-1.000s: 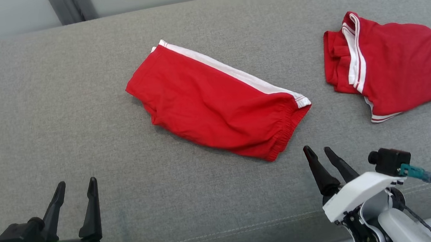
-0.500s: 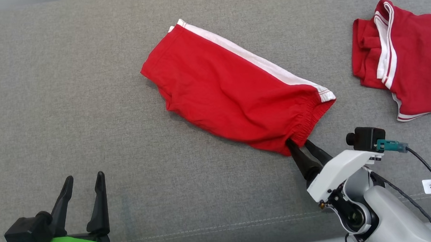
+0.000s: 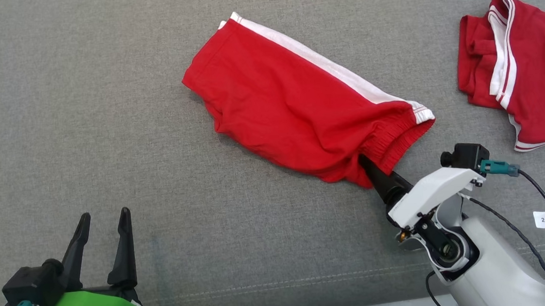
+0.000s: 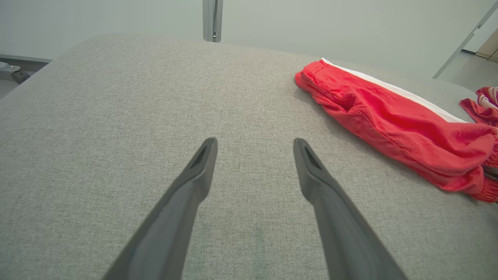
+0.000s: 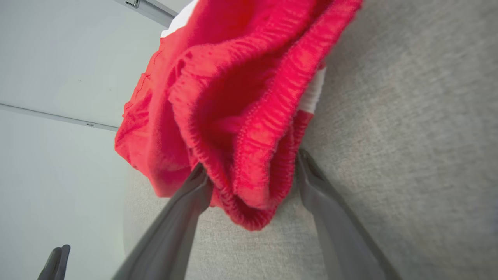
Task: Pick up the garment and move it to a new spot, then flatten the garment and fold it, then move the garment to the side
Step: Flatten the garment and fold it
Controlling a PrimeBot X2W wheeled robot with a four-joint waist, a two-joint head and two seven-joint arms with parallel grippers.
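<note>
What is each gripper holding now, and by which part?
Nothing yet. The right gripper stands open around the elastic waistband of the red shorts; the left gripper is open and apart from them.

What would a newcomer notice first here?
Red shorts with a white stripe lie across the middle of the grey cushion, their waistband between the open fingers of the right hand. A second crumpled red garment sits far right; the left hand hovers open at lower left.
</note>
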